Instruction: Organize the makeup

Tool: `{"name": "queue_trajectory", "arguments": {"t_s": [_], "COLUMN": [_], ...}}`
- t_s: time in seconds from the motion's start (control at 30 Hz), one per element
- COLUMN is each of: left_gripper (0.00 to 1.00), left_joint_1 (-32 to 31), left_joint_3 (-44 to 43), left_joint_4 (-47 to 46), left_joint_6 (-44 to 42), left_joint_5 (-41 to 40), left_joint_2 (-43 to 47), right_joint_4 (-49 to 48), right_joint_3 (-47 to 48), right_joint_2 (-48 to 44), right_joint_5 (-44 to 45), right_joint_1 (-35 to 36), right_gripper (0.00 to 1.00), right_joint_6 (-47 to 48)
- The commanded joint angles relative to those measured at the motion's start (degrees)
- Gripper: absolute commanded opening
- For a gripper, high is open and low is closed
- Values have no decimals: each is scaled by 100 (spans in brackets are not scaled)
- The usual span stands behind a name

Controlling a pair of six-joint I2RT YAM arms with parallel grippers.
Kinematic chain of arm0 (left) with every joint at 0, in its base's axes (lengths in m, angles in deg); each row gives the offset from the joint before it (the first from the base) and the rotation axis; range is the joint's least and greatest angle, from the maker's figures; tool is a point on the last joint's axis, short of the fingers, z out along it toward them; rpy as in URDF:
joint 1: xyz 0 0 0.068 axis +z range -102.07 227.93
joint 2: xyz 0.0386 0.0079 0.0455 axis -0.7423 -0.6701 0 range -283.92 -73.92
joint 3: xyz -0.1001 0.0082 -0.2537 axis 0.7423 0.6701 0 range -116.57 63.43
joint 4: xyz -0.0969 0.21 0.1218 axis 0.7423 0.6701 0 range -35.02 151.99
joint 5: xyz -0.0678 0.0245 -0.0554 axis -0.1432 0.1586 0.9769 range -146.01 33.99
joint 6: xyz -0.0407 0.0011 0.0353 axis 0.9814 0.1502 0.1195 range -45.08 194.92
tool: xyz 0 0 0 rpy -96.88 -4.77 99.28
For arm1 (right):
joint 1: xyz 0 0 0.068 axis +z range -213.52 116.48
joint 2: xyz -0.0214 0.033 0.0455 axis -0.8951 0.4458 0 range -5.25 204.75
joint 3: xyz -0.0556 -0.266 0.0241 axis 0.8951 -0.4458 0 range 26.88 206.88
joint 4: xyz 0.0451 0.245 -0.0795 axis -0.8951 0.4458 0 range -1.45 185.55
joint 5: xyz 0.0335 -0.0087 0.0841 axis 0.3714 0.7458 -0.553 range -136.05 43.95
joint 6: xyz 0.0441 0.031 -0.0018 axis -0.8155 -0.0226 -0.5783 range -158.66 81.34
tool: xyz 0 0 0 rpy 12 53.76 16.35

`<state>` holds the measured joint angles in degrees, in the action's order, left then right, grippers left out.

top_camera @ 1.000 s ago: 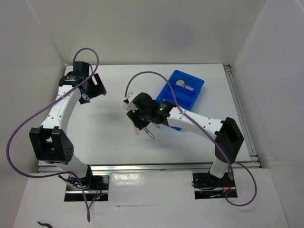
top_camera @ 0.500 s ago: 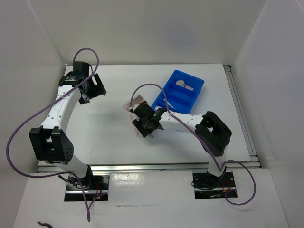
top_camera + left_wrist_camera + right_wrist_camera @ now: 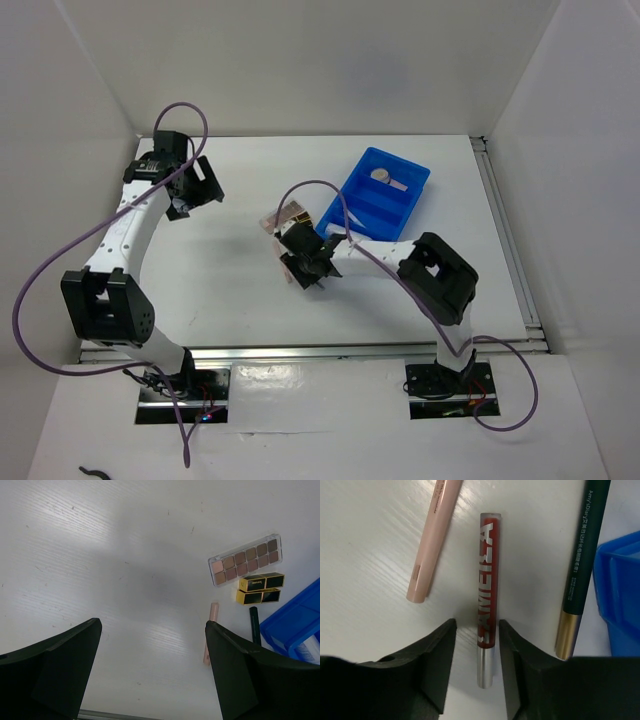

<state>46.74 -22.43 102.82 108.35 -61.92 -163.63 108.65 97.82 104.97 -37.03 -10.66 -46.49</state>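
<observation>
My right gripper (image 3: 305, 265) is low over the table left of the blue bin, open. In the right wrist view its jaws (image 3: 476, 626) straddle a clear tube with red fill and a silver cap (image 3: 486, 595), with a small gap on each side. A pink pencil (image 3: 432, 540) lies left of the tube and a dark green pencil with a gold end (image 3: 580, 565) lies right of it. The left wrist view shows a palette of brown squares (image 3: 246, 559), two black-and-gold lipsticks (image 3: 260, 582) and the pink pencil (image 3: 211, 632). My left gripper (image 3: 195, 190) is open and empty, high at the far left.
The blue divided bin (image 3: 385, 195) stands at the back right with a round compact (image 3: 381, 175) in its far compartment. Its corner (image 3: 622, 590) is close to the right finger. The palette (image 3: 290, 213) lies just beyond my right gripper. White walls enclose the table.
My right arm has folded in and lowered the gripper onto the table over the red tube. The left arm has not moved.
</observation>
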Motion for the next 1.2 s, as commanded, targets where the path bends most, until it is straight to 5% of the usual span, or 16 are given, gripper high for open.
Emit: {"name": "queue_trajectory", "arguments": {"t_s": [0.0,0.3,0.7,1.17], "left_gripper": [99,99,99,99], "left_joint_1": [22,22,22,22], "left_joint_3": [96,157,439,220], "left_joint_4": [-64,-55,-231,-231], "left_joint_6": [94,94,94,41], "left_joint_5": [64,64,64,125], "left_joint_2": [340,454,455,279], "right_joint_4": [-313,-69,838,-322], "right_joint_3": [-211,-309,333,562], "right_joint_2": [79,-824,-2048,-783], "right_joint_5": [-13,-181,1137,1058], "right_joint_1": [-21,-21,-548,-2297], "right_gripper": [45,1,0,0], "right_joint_6": [54,274,1336,2568]}}
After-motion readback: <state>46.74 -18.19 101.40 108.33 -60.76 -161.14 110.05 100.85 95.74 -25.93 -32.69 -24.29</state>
